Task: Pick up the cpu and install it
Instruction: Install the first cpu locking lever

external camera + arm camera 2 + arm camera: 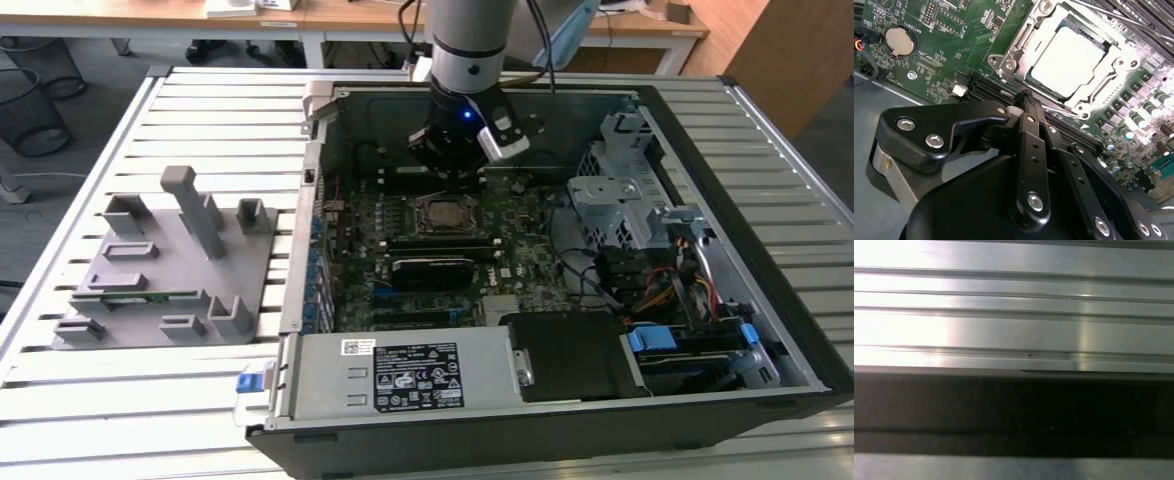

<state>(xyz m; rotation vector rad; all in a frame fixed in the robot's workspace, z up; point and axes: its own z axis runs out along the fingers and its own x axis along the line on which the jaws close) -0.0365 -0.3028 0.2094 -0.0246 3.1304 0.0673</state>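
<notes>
The cpu (1066, 60), a flat square chip with a silvery top, lies inside the motherboard socket (1006, 62), and the socket's metal frame stands around it. In the exterior view the cpu (441, 213) shows in the middle of the green motherboard (514, 265) inside the open case (747, 250). My gripper (450, 172) hangs just above the board, a little behind the socket. In the second wrist view my gripper (1026, 95) has its black fingers pressed together, with nothing between them, beside the socket's edge.
A grey fixture tray (167, 265) with posts lies on the slatted table (134, 410) to the exterior view's left, a green memory stick (134, 297) in it. In the case are a power supply (400, 375), a drive cage (621, 190) and cables (654, 290).
</notes>
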